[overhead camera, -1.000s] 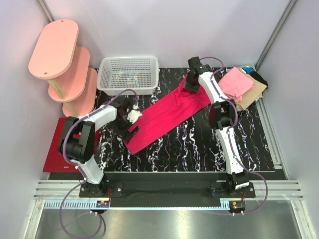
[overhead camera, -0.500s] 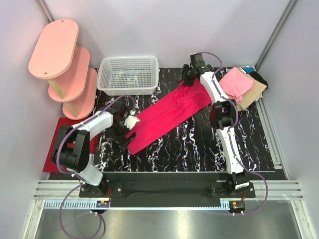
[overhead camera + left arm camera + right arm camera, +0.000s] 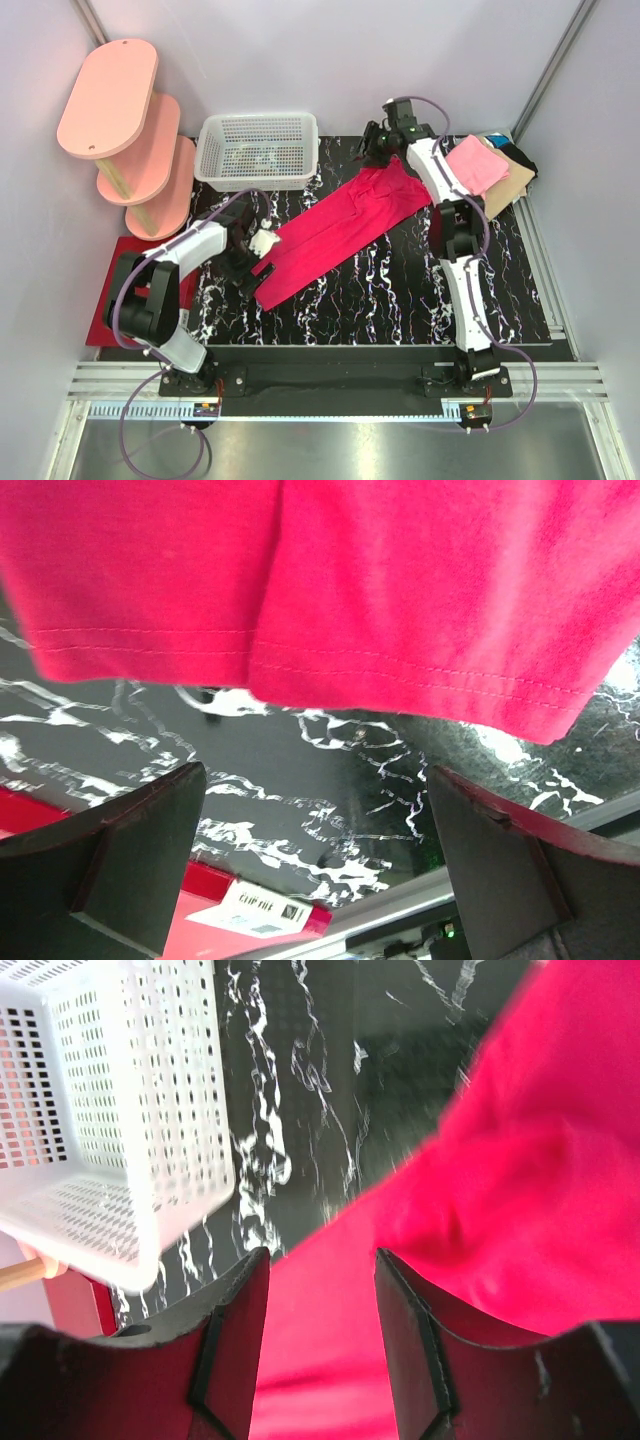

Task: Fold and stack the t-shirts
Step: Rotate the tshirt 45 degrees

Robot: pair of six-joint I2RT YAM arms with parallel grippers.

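Left wrist view: the left jaws are spread wide and empty just short of the hem of the magenta-red t-shirt, which lies flat on the black marbled surface. The right jaws stand apart, pinching nothing, above its 1 o'clock end, near the white basket. From above, the garment runs from 7 to 1 o'clock, and the folded t-shirts sit at 2 o'clock. It looks light and limp — best pinched at the hem corners and shoulders, both layers together.
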